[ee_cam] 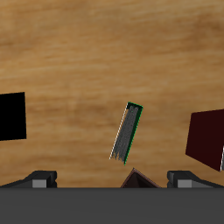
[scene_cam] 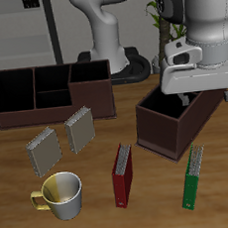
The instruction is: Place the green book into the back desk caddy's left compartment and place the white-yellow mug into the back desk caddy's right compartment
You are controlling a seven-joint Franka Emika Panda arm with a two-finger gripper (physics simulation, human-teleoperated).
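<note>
The gripper [scene_cam: 195, 89] hangs in the air above the table [scene_cam: 146, 207], over the caddy with the sloping rim [scene_cam: 176, 119], and it holds nothing and touches nothing. It stands wide open: in the exterior view both fingers show below the wrist housing, set wide apart, and the wrist view shows only two dark finger bases [ee_cam: 39, 179] set far apart at the frame's edge with the tips out of sight. The green book [scene_cam: 194, 177] stands on its edge on the bare wood near the table's front edge, pale pages up, apart from everything else; the wrist view sees it from above as a thin slanted sliver [ee_cam: 126, 133]. The white-yellow mug [scene_cam: 61, 195] sits upright near the front edge too, well apart from the green book, with its yellow handle pointing away from the red book [scene_cam: 122, 174] (which stands on edge between the mug and the green book). Two grey spiral notebooks [scene_cam: 61, 141] stand tilted just in front of the back desk caddy [scene_cam: 54, 92], whose level rim runs along the far side of the table; its compartments look dark and hold nothing that can be made out.
</note>
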